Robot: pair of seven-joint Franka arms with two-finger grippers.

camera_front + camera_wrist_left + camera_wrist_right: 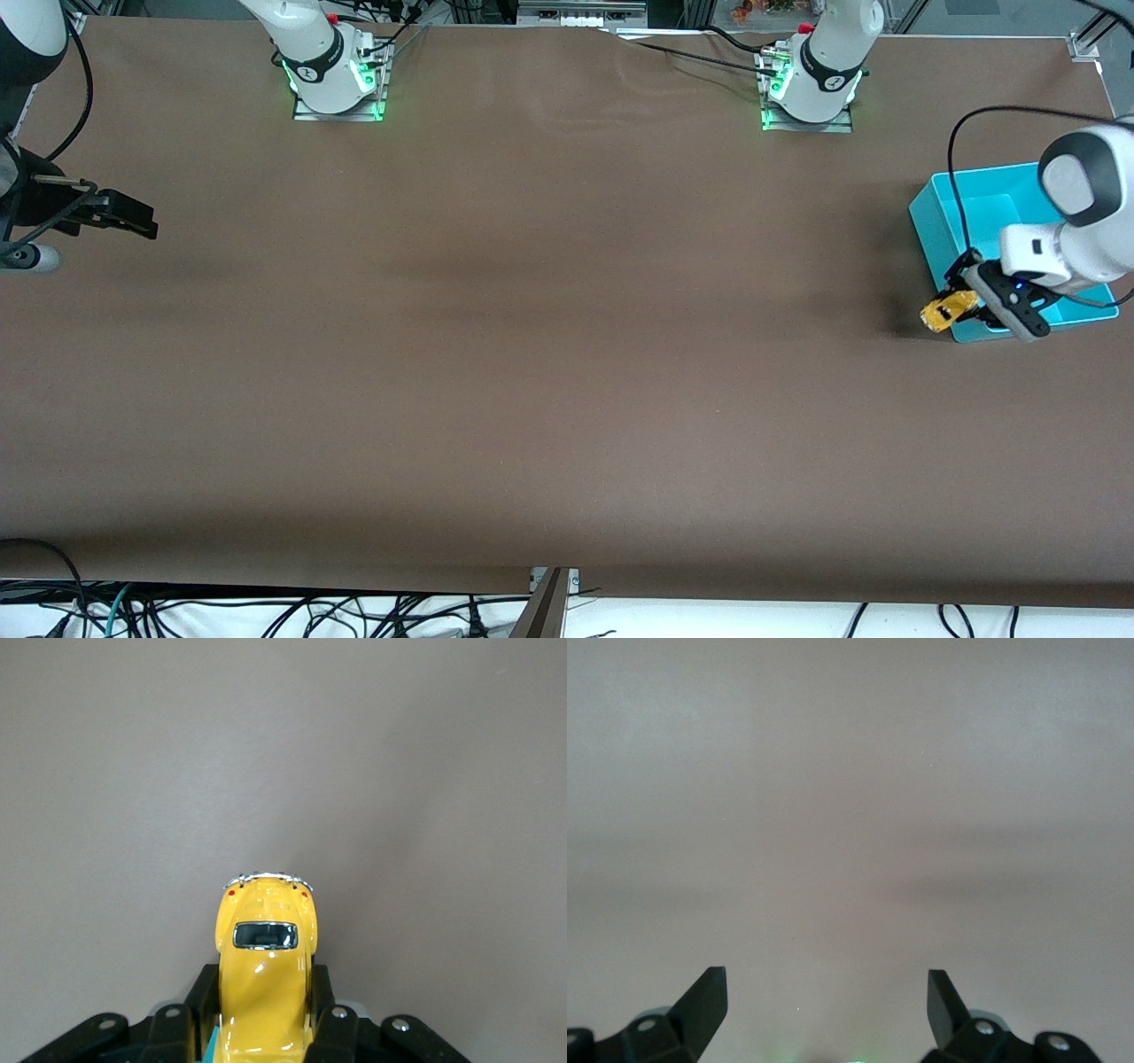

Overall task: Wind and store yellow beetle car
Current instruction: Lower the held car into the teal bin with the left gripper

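My left gripper [961,301] is shut on the yellow beetle car [948,307] and holds it in the air over the corner of the teal bin [941,232] that lies nearest the front camera. In the left wrist view the car [264,979] sits between the two black fingers [199,1001], its rear window and bumper pointing away from the wrist. My right gripper [133,221] hangs open and empty over the table at the right arm's end; its fingers [709,997] show wide apart in the right wrist view. That arm waits.
The brown table [549,354] fills the view. The teal bin stands at the left arm's end of the table. The two arm bases [337,75] stand along the table's edge farthest from the front camera. Cables hang below the nearest edge.
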